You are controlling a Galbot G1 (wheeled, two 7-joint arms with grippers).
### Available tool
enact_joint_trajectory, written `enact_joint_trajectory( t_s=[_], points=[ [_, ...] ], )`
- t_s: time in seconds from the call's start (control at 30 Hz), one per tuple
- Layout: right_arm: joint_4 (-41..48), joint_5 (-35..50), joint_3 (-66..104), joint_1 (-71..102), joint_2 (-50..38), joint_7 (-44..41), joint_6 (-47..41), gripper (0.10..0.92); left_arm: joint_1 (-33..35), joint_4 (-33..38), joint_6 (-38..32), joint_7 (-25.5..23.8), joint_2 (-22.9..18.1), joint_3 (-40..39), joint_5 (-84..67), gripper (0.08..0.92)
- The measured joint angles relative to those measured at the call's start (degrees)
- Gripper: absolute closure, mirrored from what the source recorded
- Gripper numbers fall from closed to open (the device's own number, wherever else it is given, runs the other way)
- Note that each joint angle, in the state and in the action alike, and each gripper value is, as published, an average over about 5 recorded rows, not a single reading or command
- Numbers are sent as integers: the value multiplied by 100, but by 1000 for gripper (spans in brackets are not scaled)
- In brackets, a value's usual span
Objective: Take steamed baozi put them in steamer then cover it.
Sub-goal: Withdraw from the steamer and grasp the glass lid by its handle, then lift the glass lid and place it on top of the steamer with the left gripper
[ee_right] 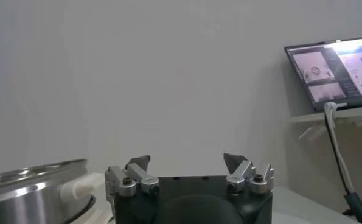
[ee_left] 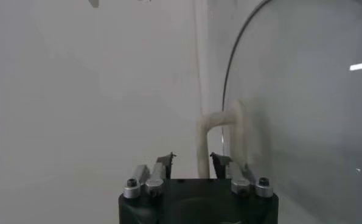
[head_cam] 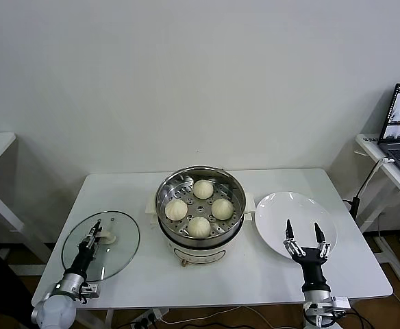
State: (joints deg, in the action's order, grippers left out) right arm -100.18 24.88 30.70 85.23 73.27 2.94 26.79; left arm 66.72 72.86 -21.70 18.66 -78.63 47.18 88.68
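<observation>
On the left of the white table lies the round glass lid. The left gripper sits over it, its fingers drawn in around the lid's white handle, which stands between them. At the table's centre is the steamer, a shiny steel pot on a white base. The four steamed baozi rest in a ring on its perforated tray, round, cream-white, with pleated tops. Right of it lies a white plate, and the right gripper hovers at its near edge, fingers spread wide and holding nothing.
</observation>
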Motion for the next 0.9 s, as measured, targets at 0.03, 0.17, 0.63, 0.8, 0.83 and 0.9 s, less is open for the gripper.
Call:
enact_joint_trajectory(
  t_s=[0.03,0.17,0.63,0.8,0.83,0.9],
  points=[
    [12,-9,-3,-5,4,0,8,203,1,-1,-13,7,-5,2,12,666],
    [64,-41,-16,-24,11,0,37,203,19,24,-77,31,-22,25,54,771],
    [154,-53,-58,-119,33,5,71,203,418,1323,112,-250,88,290,-307,806],
    [196,-53,-86,-150,31,1,98,203,720,2238,558,-711,264,274,-702,806],
    [199,-53,-91,-157,32,0,101,203,773,2422,680,-827,313,250,-785,806],
    [206,-53,-98,-168,35,-3,109,203,858,2786,938,-1073,422,177,-945,806]
  ],
)
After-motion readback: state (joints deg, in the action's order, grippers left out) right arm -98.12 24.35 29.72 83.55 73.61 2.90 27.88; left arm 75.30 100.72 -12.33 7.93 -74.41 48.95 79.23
